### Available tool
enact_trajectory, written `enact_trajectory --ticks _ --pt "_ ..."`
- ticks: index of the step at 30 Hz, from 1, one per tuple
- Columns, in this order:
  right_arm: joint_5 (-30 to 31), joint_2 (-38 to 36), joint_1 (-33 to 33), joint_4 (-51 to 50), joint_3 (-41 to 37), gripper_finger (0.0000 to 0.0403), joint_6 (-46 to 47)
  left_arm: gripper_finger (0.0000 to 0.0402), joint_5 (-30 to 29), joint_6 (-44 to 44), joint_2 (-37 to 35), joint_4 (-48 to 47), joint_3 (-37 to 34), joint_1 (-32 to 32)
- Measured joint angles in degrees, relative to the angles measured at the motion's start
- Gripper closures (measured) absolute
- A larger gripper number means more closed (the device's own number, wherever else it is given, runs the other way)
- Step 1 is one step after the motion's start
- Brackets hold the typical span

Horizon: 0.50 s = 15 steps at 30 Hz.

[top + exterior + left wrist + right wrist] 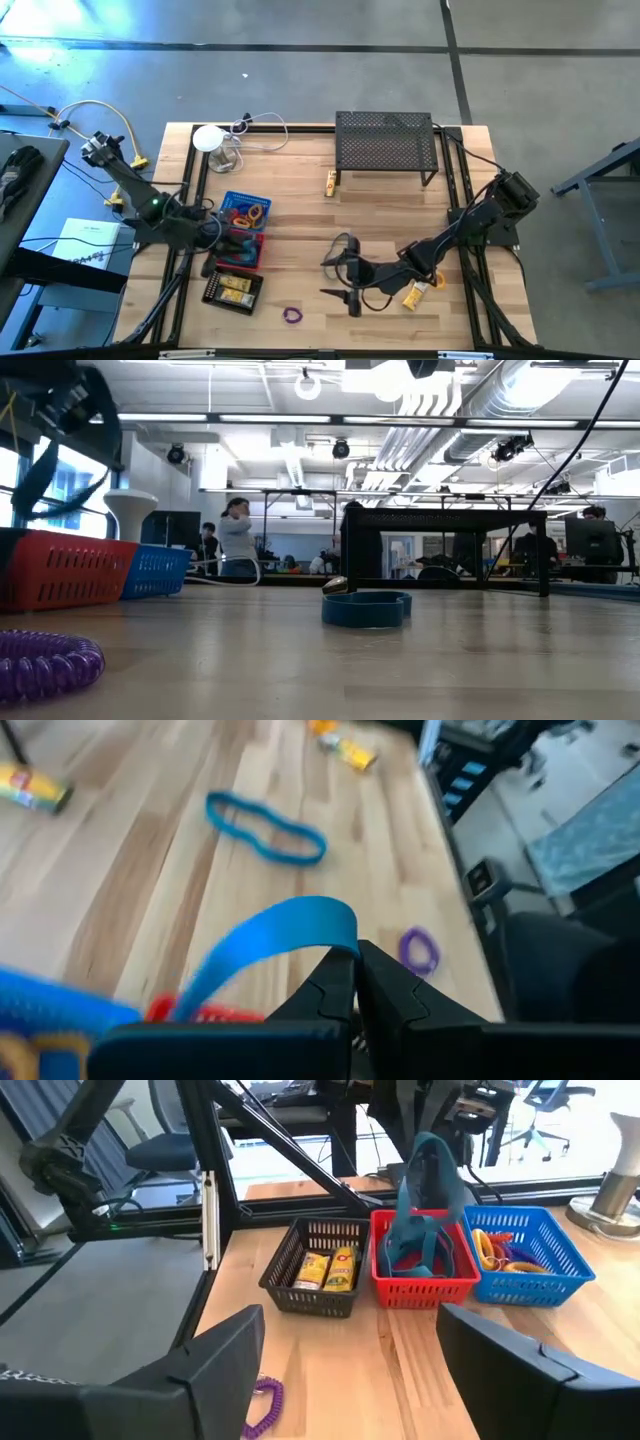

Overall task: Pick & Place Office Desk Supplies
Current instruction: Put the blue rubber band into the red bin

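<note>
Blue elastic loop (pixel 262 948) pinched in the closed left gripper (pixel 355 982), dangling just below it over the red basket (pixel 425 1283) — could snag the rim or spring out when let go. Right gripper (pixel 350 1355) wide open, empty, w/ another blue loop (pixel 367 608) close by on the table (pixel 390 215)

Supplies on tabletop + in baskets
Blue loop (pixel 265 825) flat mid-tabletop; purple ring (pixel 292 316) nr front edge; yellow tube (pixel 330 183) by back; another blue loop (pixel 425 1220) hangs over red basket (pixel 424 1288).
</note>
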Motion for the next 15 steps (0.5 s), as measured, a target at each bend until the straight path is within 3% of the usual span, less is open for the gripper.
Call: enact_trajectory --ticks 10,15 --pt "-0.05 1.08 0.24 -0.84 -0.09 0.0118 3.3 0.0401 4.94 -3.3 3.95 -12.27 0.88 0.1" --pt "-1.08 3.64 0.43 -0.33 -0.02 0.0118 5.11 0.0401 5.63 -12.53 7.41 -23.81 3.46 0.12"
